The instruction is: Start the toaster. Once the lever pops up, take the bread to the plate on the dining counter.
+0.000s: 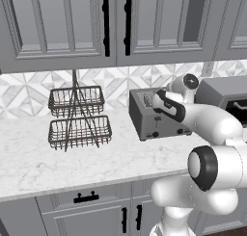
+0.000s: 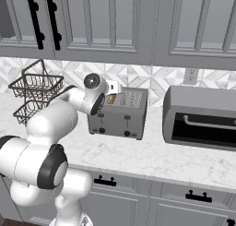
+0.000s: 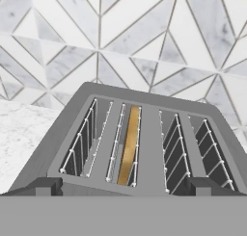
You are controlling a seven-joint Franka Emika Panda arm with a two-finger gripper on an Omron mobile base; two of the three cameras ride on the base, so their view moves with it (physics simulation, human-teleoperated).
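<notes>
Spread-wide gripper [image 3: 123,186] hovers at the toaster's [image 3: 144,134] near edge; bread [image 3: 128,146] sits down in second slot from left.

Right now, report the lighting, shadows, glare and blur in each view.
Left base view: flat even light, no visible shadow under the two-tier wire basket. Right base view: no glare on the grey boxy metal toaster, edges slightly soft. Hand view: sharp, the tan bread slice bright in its slot, the other slots dark.

The white arm reaches forward, elbow bent, wrist held level; the tool [image 3: 123,187] stands with its jaws wide apart.
</notes>
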